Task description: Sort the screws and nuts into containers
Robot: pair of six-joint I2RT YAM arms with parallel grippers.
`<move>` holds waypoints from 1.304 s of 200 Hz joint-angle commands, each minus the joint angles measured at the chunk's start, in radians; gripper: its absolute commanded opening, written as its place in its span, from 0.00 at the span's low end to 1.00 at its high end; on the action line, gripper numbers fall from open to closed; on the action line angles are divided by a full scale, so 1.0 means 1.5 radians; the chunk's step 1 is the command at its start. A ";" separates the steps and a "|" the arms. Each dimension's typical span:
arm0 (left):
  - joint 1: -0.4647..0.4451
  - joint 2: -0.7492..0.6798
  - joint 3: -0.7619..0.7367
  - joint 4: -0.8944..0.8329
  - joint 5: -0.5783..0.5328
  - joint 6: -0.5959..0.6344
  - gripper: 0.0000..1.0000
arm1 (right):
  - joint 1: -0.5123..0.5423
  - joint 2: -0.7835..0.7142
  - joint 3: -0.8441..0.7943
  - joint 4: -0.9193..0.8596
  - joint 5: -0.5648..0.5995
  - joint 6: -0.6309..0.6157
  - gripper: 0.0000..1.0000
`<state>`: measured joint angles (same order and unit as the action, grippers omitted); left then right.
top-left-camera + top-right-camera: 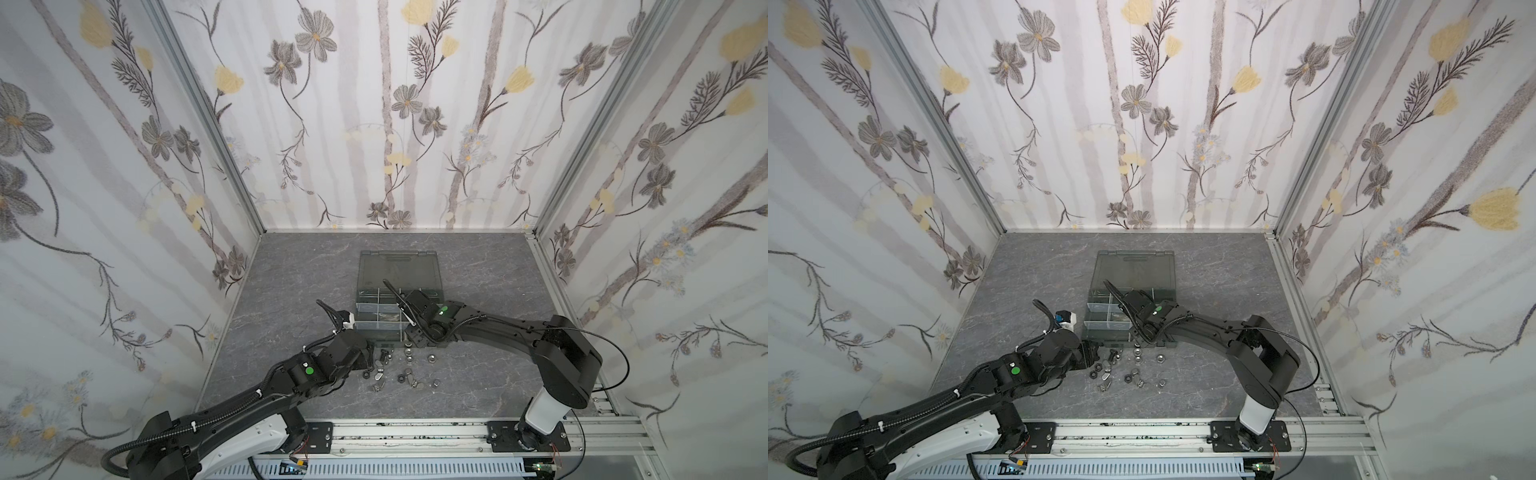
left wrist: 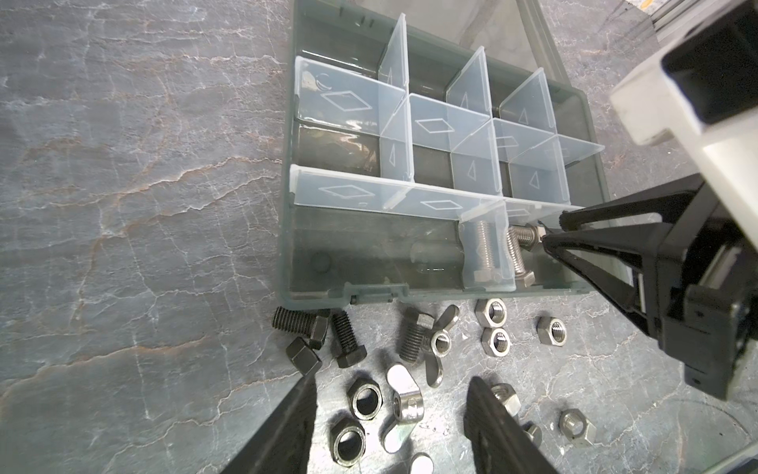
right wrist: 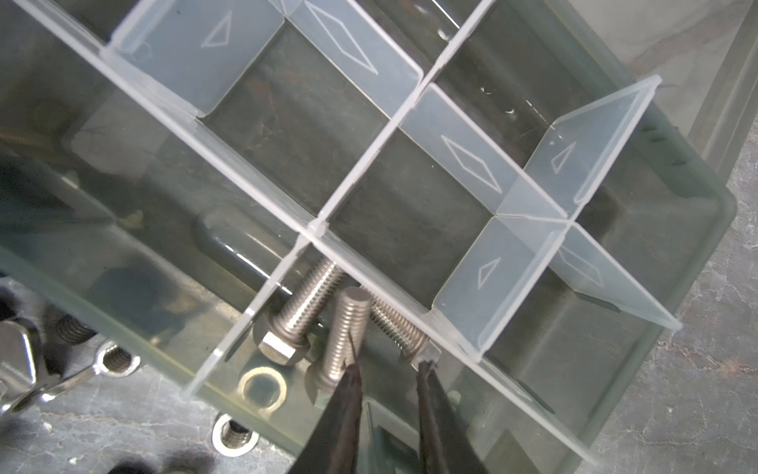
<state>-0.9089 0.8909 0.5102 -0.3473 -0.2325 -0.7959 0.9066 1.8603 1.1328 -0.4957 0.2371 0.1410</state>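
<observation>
Top views, box: you see the dark grey plastic organizer box (image 1: 376, 330) at centre frame in both top views. Its smoky translucent lid (image 1: 399, 268) lies open toward the back wall, on the grey marbled table (image 1: 291, 291).
Top views, loose parts: black hex-head screws (image 1: 384, 356) and small silver hex nuts (image 1: 430, 358) lie scattered on the table just below the box, lower centre of the frame.
Top views, left gripper: the left gripper (image 1: 1091, 353) hangs at the left edge of that scatter. You cannot tell its jaws from here.
Top views, right gripper: the right gripper (image 1: 409, 336) dips into the near row of the box, with its jaws hidden by the wrist.
Left wrist, left gripper: your jaws stand wide apart and hold nothing. Silver wing nuts (image 2: 404, 404) and dark hex nuts (image 2: 363, 396) lie on the table between the fingers.
Left wrist, black screws: they lie just outside the box's front wall.
Left wrist, box: pale translucent dividers (image 2: 369, 193) split it into compartments. Shiny silver steel screws (image 2: 517, 256) lie in one near-row compartment, under the right gripper's tips.
Right wrist, right gripper: the jaws are parted a little and the gap is empty.
Right wrist, silver screws: three lie together in that compartment. The middle one looks blurred and lies right beside one fingertip (image 3: 348, 381); you cannot tell whether they touch.
</observation>
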 commanded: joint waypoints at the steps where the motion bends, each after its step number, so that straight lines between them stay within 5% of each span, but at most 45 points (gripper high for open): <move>1: 0.001 -0.001 0.005 0.006 -0.008 -0.005 0.61 | -0.001 -0.011 -0.003 0.015 -0.003 0.010 0.28; 142: 0.001 0.007 -0.014 0.006 0.019 -0.018 0.61 | 0.000 -0.226 -0.115 0.095 -0.077 0.180 0.31; 261: -0.001 0.022 -0.056 0.006 0.004 -0.065 0.51 | 0.000 -0.352 -0.239 0.150 -0.090 0.281 0.33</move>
<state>-0.9100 0.9207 0.4358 -0.3462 -0.2081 -0.8711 0.9066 1.3388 0.7841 -0.3241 0.1036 0.5240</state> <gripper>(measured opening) 0.507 0.335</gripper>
